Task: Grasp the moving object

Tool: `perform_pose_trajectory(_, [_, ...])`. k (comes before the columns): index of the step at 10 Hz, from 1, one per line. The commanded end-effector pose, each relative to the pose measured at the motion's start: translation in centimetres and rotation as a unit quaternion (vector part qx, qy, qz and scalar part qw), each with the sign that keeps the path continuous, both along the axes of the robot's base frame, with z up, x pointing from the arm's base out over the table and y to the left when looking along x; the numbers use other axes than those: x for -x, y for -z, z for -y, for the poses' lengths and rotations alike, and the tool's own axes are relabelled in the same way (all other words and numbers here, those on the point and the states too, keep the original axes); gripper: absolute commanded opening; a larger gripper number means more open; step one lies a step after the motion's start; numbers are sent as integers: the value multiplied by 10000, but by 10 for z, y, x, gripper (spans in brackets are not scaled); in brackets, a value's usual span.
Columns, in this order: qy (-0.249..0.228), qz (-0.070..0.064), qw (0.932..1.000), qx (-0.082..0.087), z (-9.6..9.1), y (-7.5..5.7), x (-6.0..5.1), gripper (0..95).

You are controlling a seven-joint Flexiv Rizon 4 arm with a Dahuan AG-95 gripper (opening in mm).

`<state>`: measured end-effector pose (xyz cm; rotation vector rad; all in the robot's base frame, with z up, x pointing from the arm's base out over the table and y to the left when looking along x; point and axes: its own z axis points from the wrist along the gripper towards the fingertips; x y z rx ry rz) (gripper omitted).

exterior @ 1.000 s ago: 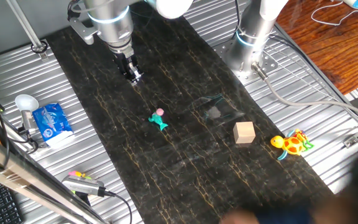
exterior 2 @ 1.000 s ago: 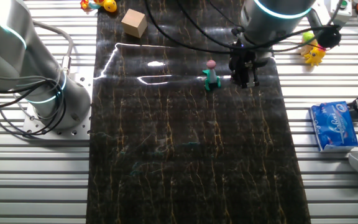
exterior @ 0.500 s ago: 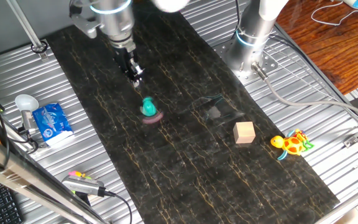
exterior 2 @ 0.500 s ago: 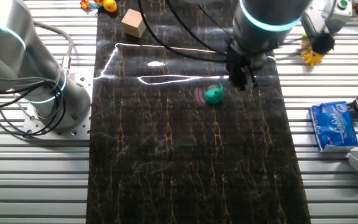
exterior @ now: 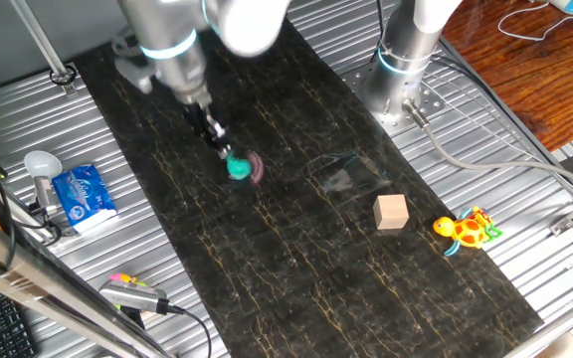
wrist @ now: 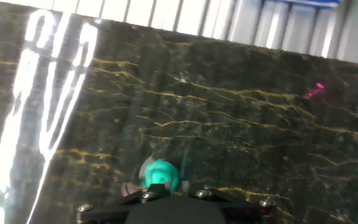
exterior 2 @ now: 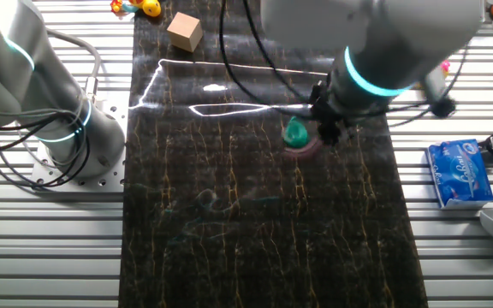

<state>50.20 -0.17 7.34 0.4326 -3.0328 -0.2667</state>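
We see the small teal-green toy figure with a pink end [exterior: 240, 167] on the dark marbled mat [exterior: 296, 249], in the half of the mat toward the far edge and well apart from the tan wooden cube [exterior: 391, 211] and the yellow-orange turtle toy [exterior: 469, 230] near the right edge. Our black two-finger gripper [exterior: 219, 142] hangs just beside the figure, and in the hand view the teal body [wrist: 160, 175] sits right at the bottom edge, almost under the fingers. So, in our judgement, the coming move turns on a short shift toward the figure before closing. The toy is blurred, so we cannot tell its long axis; the pink end seems to point away from the gripper. The jaws are partly open.
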Motion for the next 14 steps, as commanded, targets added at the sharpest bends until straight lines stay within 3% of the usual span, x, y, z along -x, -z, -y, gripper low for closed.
perform_pose_trajectory(1, [39,239,9997,70,-2,16,4,380])
perform_pose_trajectory(3, [197,312,9992,-119,-8,36,7,380])
perform_pose_trajectory(4, [373,350,9984,-222,-12,50,11,570])
perform_pose_trajectory(5, [415,414,9980,-239,-12,53,14,570])
perform_pose_trajectory(6, [235,412,9989,-63,-9,49,14,570])
perform_pose_trajectory(7, [187,299,9993,-96,-6,39,11,570])
perform_pose_trajectory(8, [83,156,9998,-84,-6,39,11,380])
perform_pose_trajectory(9, [-106,229,9996,-129,-6,39,11,380])
perform_pose_trajectory(10, [-448,228,9984,-258,-6,39,11,380])
perform_pose_trajectory(11, [-608,168,9969,-476,-6,39,11,570])
perform_pose_trajectory(12, [-135,-77,9958,-906,-6,39,11,570])
perform_pose_trajectory(13, [179,-236,9946,-992,-6,39,11,570])
perform_pose_trajectory(14, [212,-204,9946,-994,-6,39,11,570])
